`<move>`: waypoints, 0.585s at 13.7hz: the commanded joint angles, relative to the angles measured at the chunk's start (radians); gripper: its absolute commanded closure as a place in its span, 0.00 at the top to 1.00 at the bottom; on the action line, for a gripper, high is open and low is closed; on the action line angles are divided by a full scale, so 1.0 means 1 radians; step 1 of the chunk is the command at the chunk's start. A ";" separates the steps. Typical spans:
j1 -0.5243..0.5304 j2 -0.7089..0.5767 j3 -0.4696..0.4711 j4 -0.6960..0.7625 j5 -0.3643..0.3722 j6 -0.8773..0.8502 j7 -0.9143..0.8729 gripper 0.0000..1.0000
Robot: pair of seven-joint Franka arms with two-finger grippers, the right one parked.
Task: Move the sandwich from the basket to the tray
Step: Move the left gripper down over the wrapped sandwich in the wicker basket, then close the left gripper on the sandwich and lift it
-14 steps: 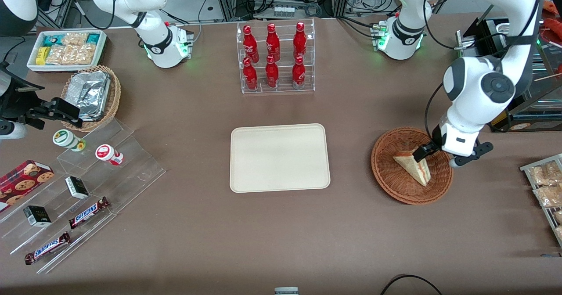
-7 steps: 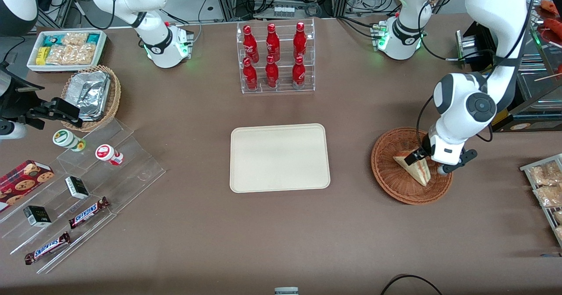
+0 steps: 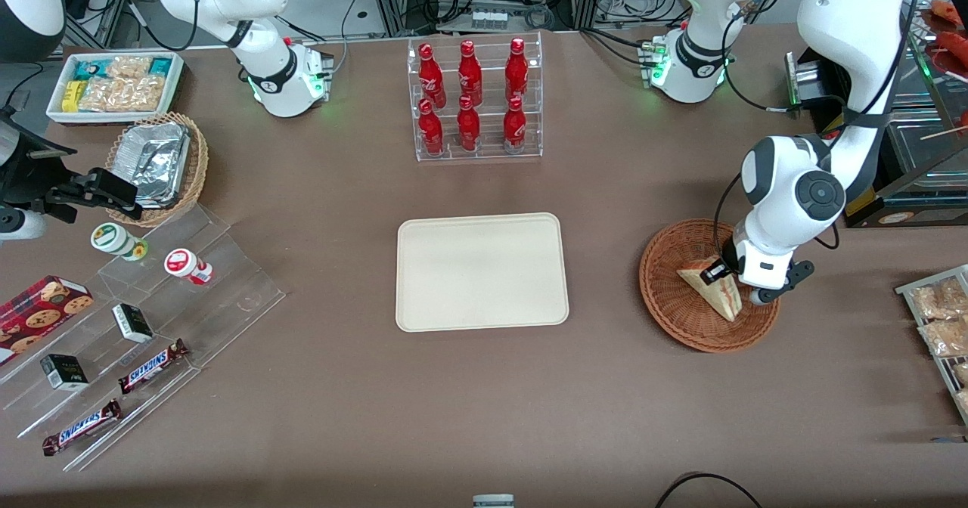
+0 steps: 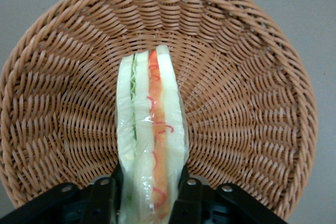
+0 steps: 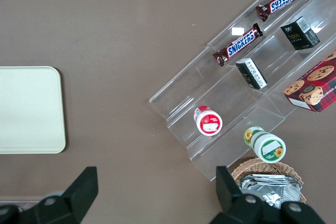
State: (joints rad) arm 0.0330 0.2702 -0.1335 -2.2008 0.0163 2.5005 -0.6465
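Sandwich point(image 4: 151, 140) not yet lifted, lying in basket point(image 3: 669, 296) on working arm's end of table; tray point(image 3: 482, 271) bare, well apart toward table's middle. Gripper point(image 4: 149, 195) down in basket, jaws set on either bread face of wedge at its wide end, seemingly clamped, though firmness of grip only a judgement. Lift, carry and release all left. Long axis slanted toward front camera, narrow tip nearest it, cut edge up.

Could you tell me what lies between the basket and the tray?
Only bare brown table lies between the basket and the tray in the front view; the gripper straddles the sandwich in the basket.
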 commanded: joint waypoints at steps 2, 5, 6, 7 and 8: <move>-0.005 -0.106 -0.030 0.178 -0.001 -0.341 0.044 0.00; -0.005 -0.094 -0.141 0.353 -0.003 -0.517 0.016 0.00; -0.005 -0.091 -0.182 0.377 -0.003 -0.544 -0.004 0.00; -0.007 -0.088 -0.227 0.377 -0.001 -0.557 -0.010 0.00; -0.007 -0.085 -0.265 0.383 -0.001 -0.557 -0.012 0.00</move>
State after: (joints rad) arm 0.0280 0.1545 -0.3391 -1.8457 0.0163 1.9630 -0.6405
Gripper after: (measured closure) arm 0.841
